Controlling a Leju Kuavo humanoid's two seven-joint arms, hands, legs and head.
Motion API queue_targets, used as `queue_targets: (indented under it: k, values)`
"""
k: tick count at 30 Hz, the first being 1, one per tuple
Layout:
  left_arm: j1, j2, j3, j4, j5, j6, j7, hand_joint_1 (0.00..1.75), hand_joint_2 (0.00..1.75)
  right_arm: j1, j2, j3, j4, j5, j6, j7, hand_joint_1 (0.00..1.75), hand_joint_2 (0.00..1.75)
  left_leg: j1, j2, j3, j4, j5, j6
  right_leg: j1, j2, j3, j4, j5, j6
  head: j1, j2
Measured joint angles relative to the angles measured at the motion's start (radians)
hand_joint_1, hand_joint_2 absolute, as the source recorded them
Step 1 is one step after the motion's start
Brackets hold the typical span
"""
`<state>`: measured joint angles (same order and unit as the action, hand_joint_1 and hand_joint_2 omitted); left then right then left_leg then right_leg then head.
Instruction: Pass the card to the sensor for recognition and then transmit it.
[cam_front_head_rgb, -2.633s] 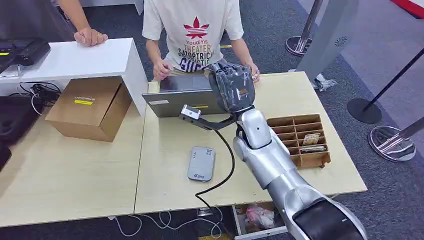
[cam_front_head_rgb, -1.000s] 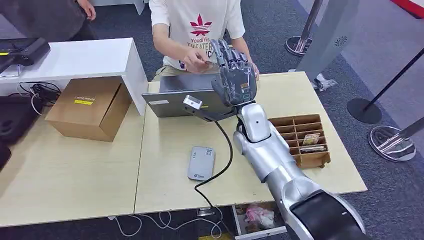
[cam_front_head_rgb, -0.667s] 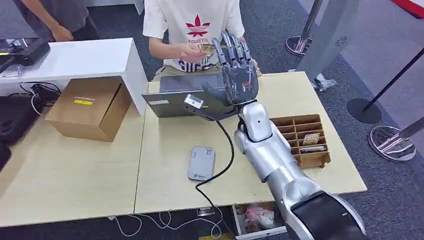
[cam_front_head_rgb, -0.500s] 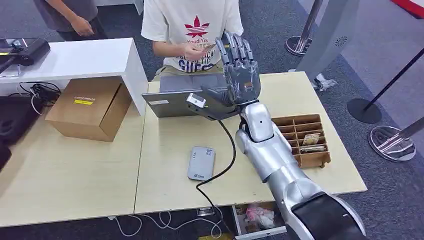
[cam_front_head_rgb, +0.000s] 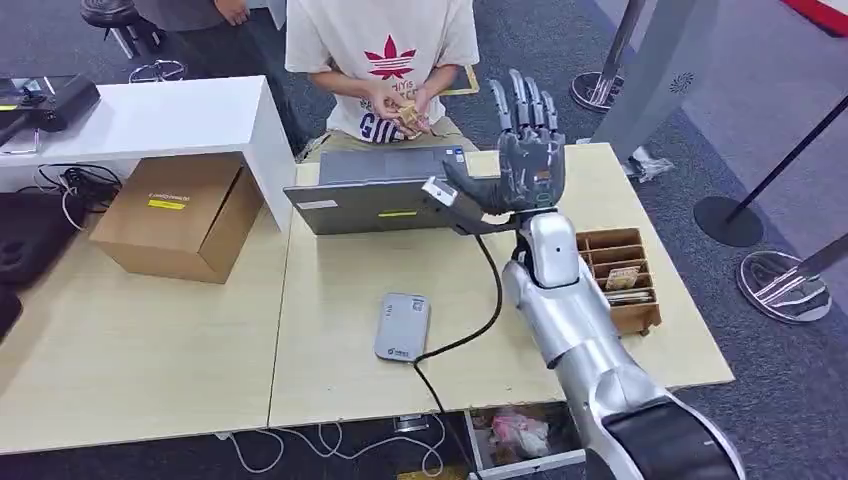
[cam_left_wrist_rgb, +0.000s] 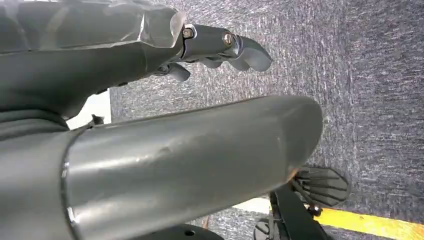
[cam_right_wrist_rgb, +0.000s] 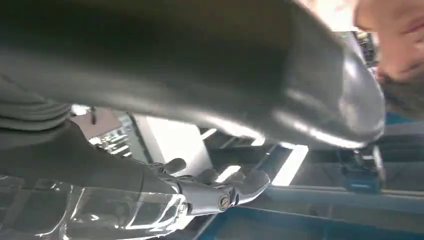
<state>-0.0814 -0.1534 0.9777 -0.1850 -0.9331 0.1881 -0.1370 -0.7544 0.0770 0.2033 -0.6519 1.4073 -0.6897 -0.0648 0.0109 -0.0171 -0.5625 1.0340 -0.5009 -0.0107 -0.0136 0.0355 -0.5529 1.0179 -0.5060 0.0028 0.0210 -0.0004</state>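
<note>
The sensor (cam_front_head_rgb: 403, 327) is seen lying flat on the desk (cam_front_head_rgb: 330, 300). The card (cam_front_head_rgb: 408, 119) is held in a person's hands (cam_front_head_rgb: 400, 105). The right robot hand (cam_front_head_rgb: 525, 140) is raised, spread and empty; a collision with the laptop (cam_front_head_rgb: 385, 190) is judged possible during withdrawal.

Table (cam_front_head_rgb: 330, 300): sensor (cam_front_head_rgb: 402, 327), laptop (cam_front_head_rgb: 375, 190), organizer (cam_front_head_rgb: 620, 280).

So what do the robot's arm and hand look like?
The right arm is shiny silver with smooth, rounded shells. Its right hand is dark grey, with long jointed fingers. A black cable loops from the wrist down past the table's front edge. The left hand is grey too, with a thick rounded thumb.
</note>
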Motion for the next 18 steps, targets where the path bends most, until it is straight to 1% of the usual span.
queue_targets:
  k: [4,9,10,13,14,18]
  values:
    - [0.001,-0.002,0.0,0.0,0.0,0.0,0.0,0.0,0.0,0.012,-0.014,-0.024,-0.004,0.002,0.0,0.001,0.0,0.0,0.0,0.0,0.0,0.0,0.0,0.0,0.0,0.0,0.0,0.0,0.0,0.0,0.0,0.0]
    - [0.002,-0.004,0.0,0.0,-0.004,-0.003,-0.001,0.0,0.0,0.042,-0.04,-0.065,-0.007,0.007,0.0,0.022,0.0,0.0,0.0,0.0,0.0,0.0,0.0,0.0,0.0,0.0,0.0,0.0,0.0,0.0,0.0,0.0]
    - [0.003,-0.006,0.0,0.0,-0.007,-0.003,-0.001,0.0,0.0,0.053,-0.047,-0.077,-0.007,0.007,0.0,0.022,0.0,1.75,0.0,0.0,0.0,0.0,0.0,0.0,0.0,-0.001,0.0,0.0,0.0,0.0,0.0,0.0]
    - [0.003,-0.007,0.0,0.0,-0.008,-0.003,0.007,0.0,0.0,0.082,-0.064,-0.106,-0.007,0.006,0.0,0.02,0.0,1.75,0.0,0.0,0.0,0.0,0.0,0.0,0.0,0.0,0.0,0.0,0.0,0.0,0.0,0.0]
    - [0.003,-0.009,0.0,0.0,-0.008,-0.002,0.009,0.0,0.0,0.09,-0.068,-0.117,-0.007,-0.001,0.0,0.017,0.0,0.0,0.0,0.0,0.0,0.0,0.0,0.0,0.0,0.0,0.0,0.0,0.0,0.0,0.0,0.0]
    - [0.003,-0.011,0.0,0.0,-0.006,0.0,0.008,0.0,0.0,0.113,-0.077,-0.145,-0.004,0.002,0.0,0.011,0.0,0.0,0.0,0.0,0.0,0.0,0.0,0.0,0.0,0.0,0.0,0.0,0.0,0.0,0.0,0.0]
